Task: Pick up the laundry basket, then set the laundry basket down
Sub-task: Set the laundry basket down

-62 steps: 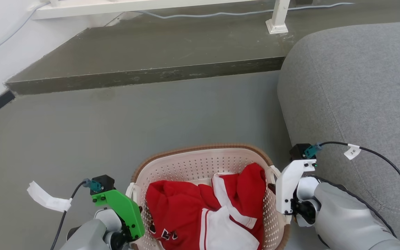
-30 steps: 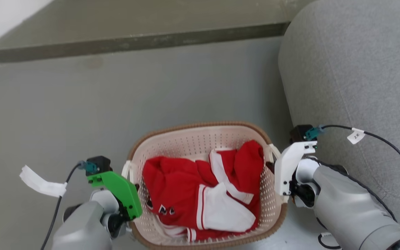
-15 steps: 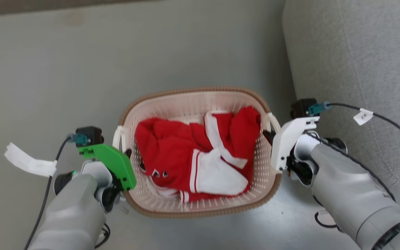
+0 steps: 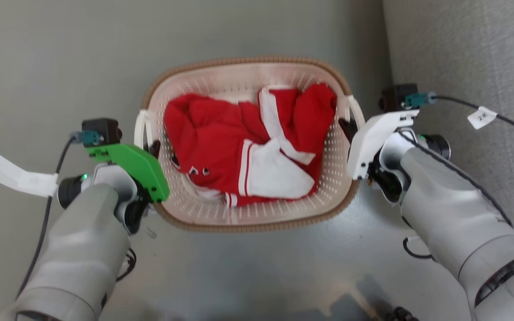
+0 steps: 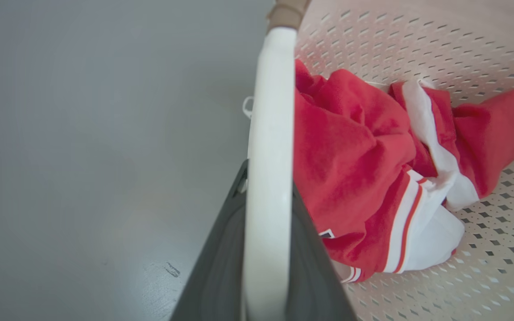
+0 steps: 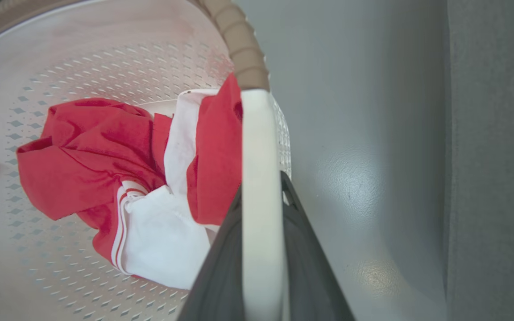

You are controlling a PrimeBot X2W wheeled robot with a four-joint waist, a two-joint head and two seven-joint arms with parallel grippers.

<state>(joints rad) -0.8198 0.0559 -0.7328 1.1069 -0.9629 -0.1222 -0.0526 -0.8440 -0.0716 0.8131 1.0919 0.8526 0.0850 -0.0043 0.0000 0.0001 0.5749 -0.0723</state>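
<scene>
— Left gripper [image 4: 152, 148], condition?

— Closed on the left handle [image 4: 141, 127] of the laundry basket [image 4: 239, 59]; in the left wrist view its two dark fingers [image 5: 212, 267] sit one on either side of that white loop, touching it; the gap between them is no wider than the loop itself.

— Right gripper [image 4: 347, 127]?

— Likewise; clamped across the right handle [image 4: 356, 111]; the right wrist view shows a finger pressed to each side of the loop, just below the brown rim [image 6: 239, 53].

— Location of the basket?

— Between the two arms, upright, over the grey floor [image 4: 60, 58]; a grey sofa [image 4: 462, 53] stands near its right side, apart from it; whether the base rests on the floor or hangs clear of it, I cannot tell.

— Contents?

— One crumpled red and white garment [image 4: 221, 133]; it lies on the perforated bottom, wholly inside the walls; its red folds reach close to both handles.
</scene>
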